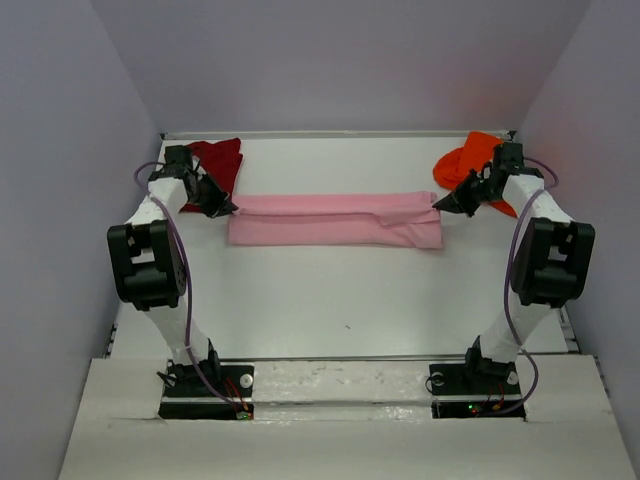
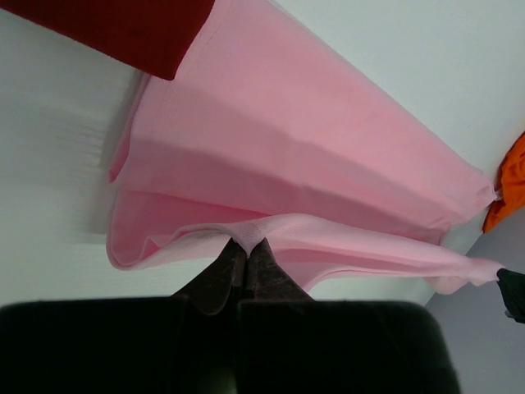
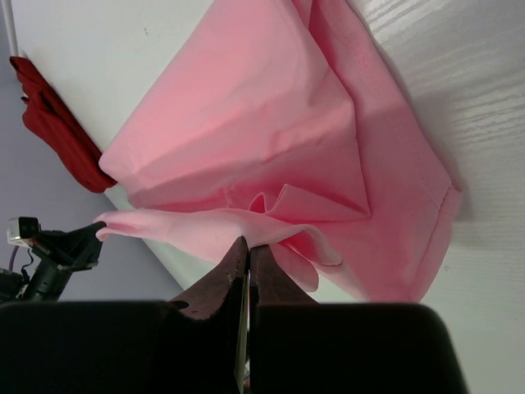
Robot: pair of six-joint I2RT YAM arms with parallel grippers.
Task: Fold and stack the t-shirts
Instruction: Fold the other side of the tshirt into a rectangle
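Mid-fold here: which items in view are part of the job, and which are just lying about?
Job:
- pink t-shirt, pinched at each end by the left end effector and right end effector

Lying about:
- dark red t-shirt
- orange t-shirt

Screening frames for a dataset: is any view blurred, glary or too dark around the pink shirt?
Top external: sharp, even light on the pink shirt. Left wrist: shirt clear, left pincer dark silhouette, table smeared. Right wrist: shirt clear, right pincer dark, shadow beside the shirt.
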